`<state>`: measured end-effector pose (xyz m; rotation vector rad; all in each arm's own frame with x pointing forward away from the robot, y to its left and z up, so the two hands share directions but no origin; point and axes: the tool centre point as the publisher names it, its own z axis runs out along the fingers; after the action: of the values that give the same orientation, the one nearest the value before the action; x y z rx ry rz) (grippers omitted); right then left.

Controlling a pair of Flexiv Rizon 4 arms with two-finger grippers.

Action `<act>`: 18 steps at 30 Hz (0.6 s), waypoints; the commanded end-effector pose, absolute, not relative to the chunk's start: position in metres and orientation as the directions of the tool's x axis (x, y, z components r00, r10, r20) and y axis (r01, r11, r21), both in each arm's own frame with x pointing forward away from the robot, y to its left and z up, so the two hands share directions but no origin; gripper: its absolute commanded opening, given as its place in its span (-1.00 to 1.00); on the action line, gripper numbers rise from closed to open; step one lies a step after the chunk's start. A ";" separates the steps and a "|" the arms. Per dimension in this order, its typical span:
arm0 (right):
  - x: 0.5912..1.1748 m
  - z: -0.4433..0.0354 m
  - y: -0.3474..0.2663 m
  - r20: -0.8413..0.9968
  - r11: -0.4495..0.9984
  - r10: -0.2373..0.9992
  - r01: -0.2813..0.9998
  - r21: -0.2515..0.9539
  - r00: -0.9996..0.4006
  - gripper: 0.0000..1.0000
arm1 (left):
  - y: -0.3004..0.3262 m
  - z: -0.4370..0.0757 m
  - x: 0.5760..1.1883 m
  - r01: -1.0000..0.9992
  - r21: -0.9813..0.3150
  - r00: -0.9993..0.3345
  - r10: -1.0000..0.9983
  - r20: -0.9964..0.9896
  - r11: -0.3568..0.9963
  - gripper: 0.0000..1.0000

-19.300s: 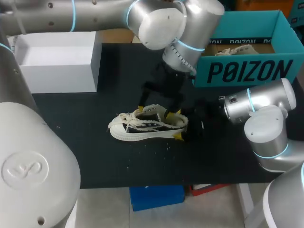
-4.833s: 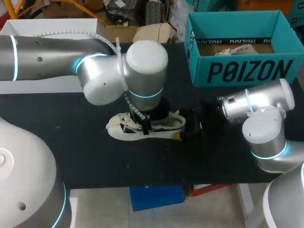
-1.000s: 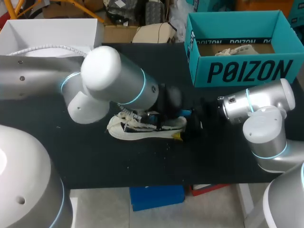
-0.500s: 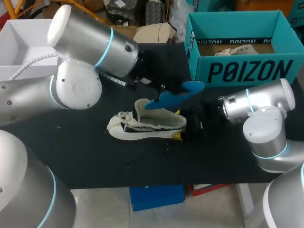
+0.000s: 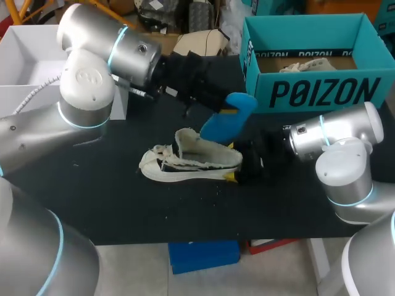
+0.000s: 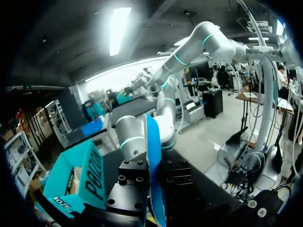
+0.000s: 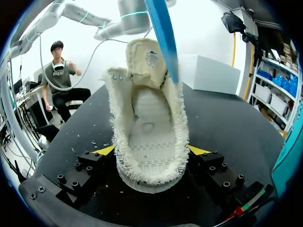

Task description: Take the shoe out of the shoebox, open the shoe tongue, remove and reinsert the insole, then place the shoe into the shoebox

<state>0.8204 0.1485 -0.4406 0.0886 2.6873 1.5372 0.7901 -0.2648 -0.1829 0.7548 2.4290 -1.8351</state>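
Observation:
The cream sneaker lies on the black table, toe to the left, with its tongue pulled up. My right gripper is shut on the heel. Its yellow fingertips press both sides of the sneaker. A blue insole hangs above the shoe's heel, clear of it, and my left gripper is shut on its upper end. In the left wrist view the insole stands edge-on between the fingers of my left gripper. It also shows above the shoe opening in the right wrist view as the insole.
The teal shoebox stands open at the back right with paper inside. A white box sits at the back left behind my left arm. Small crumbs lie on the table in front of the shoe.
My left gripper has pulled the blue insole out of the shoe and lifted it up and to the right. The shoe and my right arm have stayed put.

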 end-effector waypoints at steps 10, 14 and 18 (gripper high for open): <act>0.821 -0.443 0.147 -0.009 0.507 0.071 0.028 0.861 -0.997 -1.00 | -0.224 -0.162 0.779 0.164 -0.985 -0.960 0.240 -0.147 0.055 -1.00; 0.821 -0.443 0.147 -0.009 0.507 0.071 0.028 0.861 -0.997 -1.00 | -0.208 -0.140 0.769 0.098 -0.994 -0.975 0.206 -0.087 0.046 -1.00; 0.821 -0.443 0.147 -0.009 0.507 0.071 0.028 0.861 -0.997 -1.00 | -0.201 -0.128 0.763 -0.011 -1.000 -0.982 0.188 0.016 0.029 -1.00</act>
<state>0.8204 0.1484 -0.4406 0.0886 2.6874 1.5371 0.7829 -0.2147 -0.1339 0.3212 2.3677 -2.2964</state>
